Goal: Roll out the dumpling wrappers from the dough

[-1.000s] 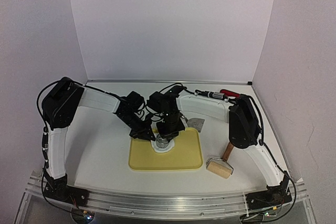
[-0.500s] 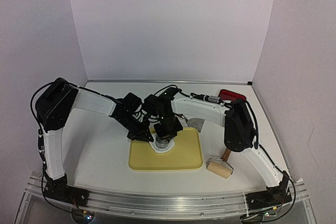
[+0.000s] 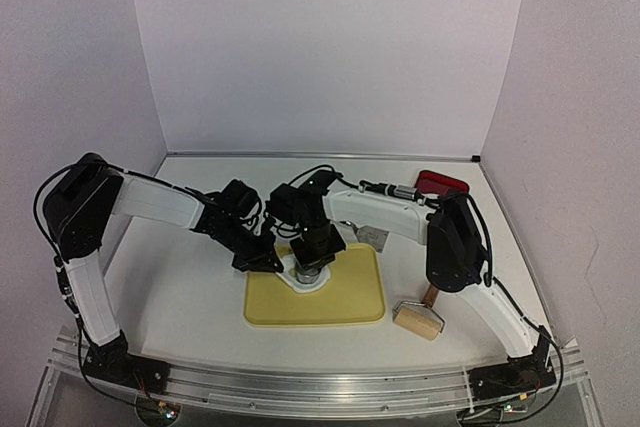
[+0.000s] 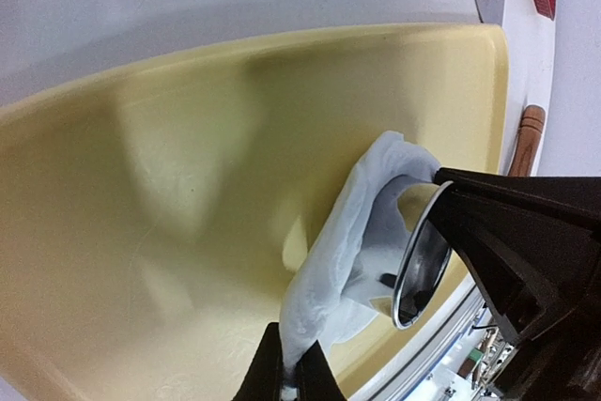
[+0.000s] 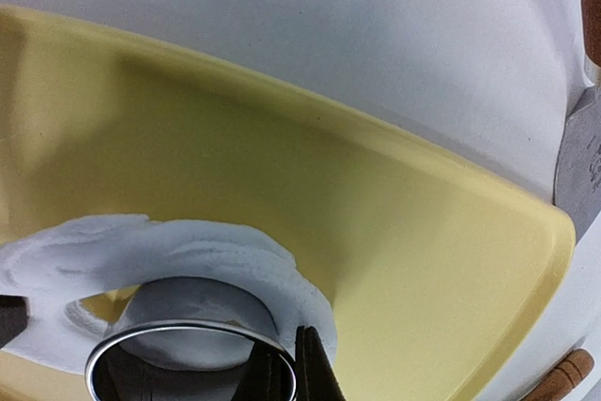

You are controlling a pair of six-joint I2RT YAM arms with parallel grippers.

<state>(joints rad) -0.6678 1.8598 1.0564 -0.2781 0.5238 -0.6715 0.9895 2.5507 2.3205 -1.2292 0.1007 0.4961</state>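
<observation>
- Left claw [image 4: 289,373], bottom centre of its wrist view: closed, pinching the lower edge of the dough [image 4: 343,232].
- Right claw [image 5: 286,368], bottom centre of its own view: closed on the rim of the ring cutter [image 4: 418,265].
- Dough: a ragged strip draped around the cutter, on the yellow board [image 3: 350,302] at the centre of the overhead frame.
- Handling, by your best judgement: light, limp and tacky, and quick to tear. Take it at a thicker edge and peel slowly.

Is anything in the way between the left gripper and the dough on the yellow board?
Nothing visible does. The left gripper is shut on the ragged edge of the dough. The ring cutter, pinched by the right gripper, stands in the dough beside it, not between them.
</observation>
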